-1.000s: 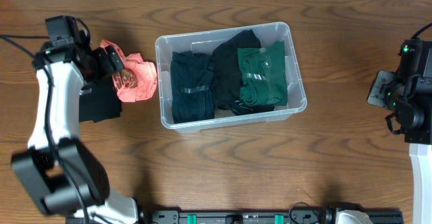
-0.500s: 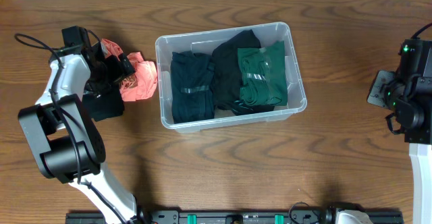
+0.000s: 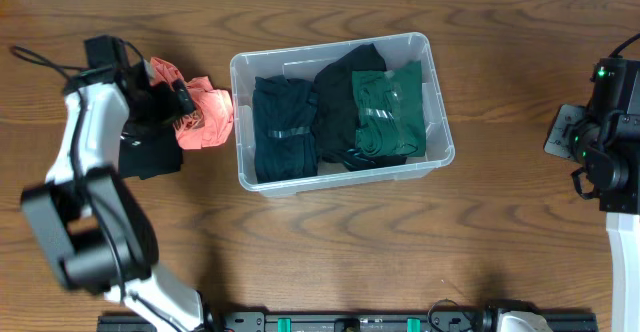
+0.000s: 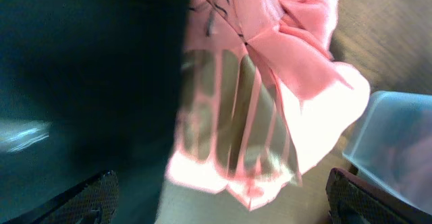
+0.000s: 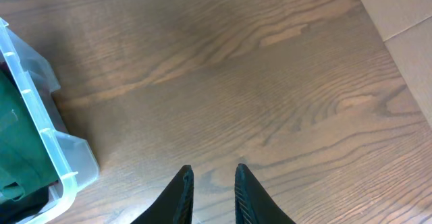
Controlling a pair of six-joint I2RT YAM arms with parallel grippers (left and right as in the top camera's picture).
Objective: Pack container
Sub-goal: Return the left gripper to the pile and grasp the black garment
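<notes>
So what's changed over the last second is basically just the left arm. It has swung its body round while the left hand [image 3: 180, 97] moves lower over the pink garment's edge; the bundle itself has barely budged and is still lying on the table [image 3: 330, 242], just off the left end of the container [image 3: 345, 179]. Nothing inside the bin has changed and the right arm hasn't moved at all. My read is that this is the arm lining up a grab, not a lift yet, so the pink piece isn't packed.

From the left wrist cam the fingers are spread wide, one at each bottom corner of the frame, with the pink cloth between them and nothing pinched; so it's open. There's also a black garment [image 3: 150, 154] right beside the pink one, under the arm.

The right hand [image 5: 212, 183] is off at the far right edge; its fingertips sit close together with only a sliver of wood showing between, holding nothing.

The container sits mid-table, open side up; its long axis runs left to right, twisted slightly so the right end sits a bit further back. It holds three folded pieces side by side along that axis: dark teal [image 3: 283, 127], black [image 3: 335, 102], green [image 3: 388, 112].
</notes>
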